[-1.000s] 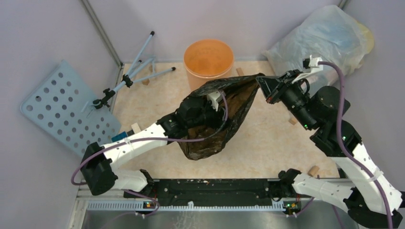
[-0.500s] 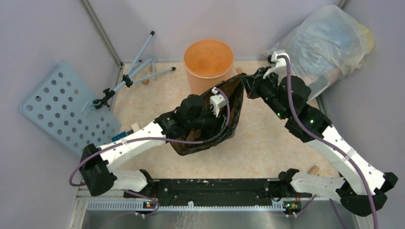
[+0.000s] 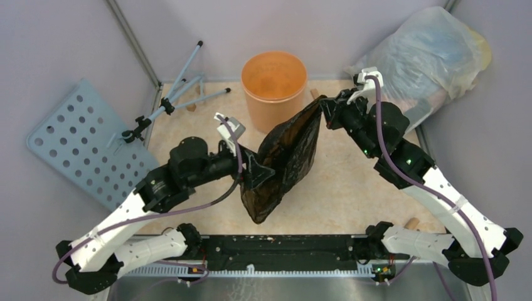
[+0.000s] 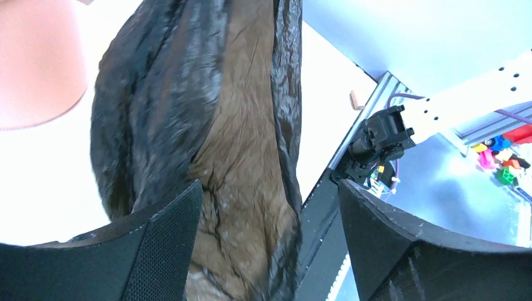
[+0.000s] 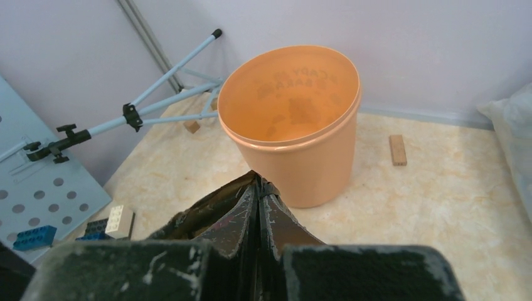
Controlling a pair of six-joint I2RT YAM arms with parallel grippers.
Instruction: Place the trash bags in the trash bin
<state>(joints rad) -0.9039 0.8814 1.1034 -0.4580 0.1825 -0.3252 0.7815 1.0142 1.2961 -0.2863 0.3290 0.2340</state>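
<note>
1. Progress is partial: the thin, glossy black plastic trash bag [image 3: 285, 157] hangs beside the round orange plastic trash bin [image 3: 274, 75], not yet inside.
2. Right gripper [image 3: 323, 105] pinches its top corner; left gripper [image 4: 266, 188] is spread, gripping nothing.
3. Remaining: lift it over the rim and release.

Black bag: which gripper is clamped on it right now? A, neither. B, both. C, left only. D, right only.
D: the right gripper is shut on the top edge of the bag, which hangs from it, while the left gripper has its jaws wide open, pinching nothing.
</note>
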